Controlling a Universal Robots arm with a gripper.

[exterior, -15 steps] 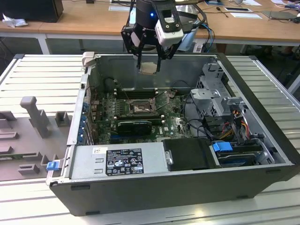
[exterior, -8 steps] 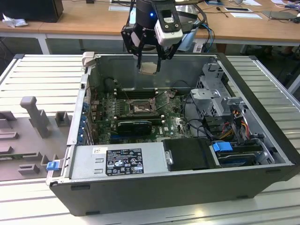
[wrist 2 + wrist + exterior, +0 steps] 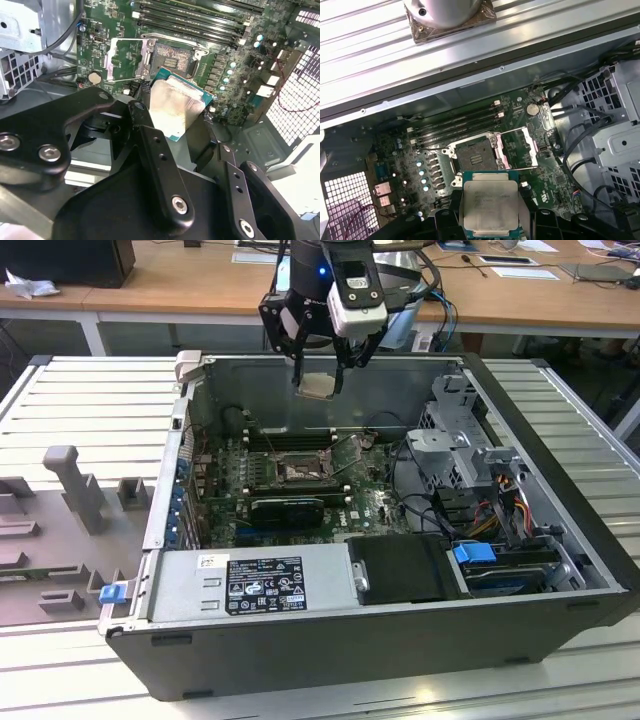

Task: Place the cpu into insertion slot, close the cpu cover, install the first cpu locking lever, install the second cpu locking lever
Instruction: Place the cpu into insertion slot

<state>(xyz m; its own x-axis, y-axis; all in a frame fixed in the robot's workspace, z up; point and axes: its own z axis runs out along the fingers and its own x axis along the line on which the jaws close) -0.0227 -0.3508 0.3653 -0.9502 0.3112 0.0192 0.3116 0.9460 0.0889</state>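
My gripper hangs above the open computer case, shut on the cpu, a flat square chip with a pale metal top. Both wrist views show the cpu clamped between the black fingers, tilted and well above the board. The insertion slot lies open on the green motherboard, below the chip. The cpu cover is swung open and rests beside the slot.
Long memory slots run beside the socket. A black block sits in front of it, with the grey power supply nearer the camera. The drive cage and cables fill the exterior view's right. Grey fixtures stand outside the case.
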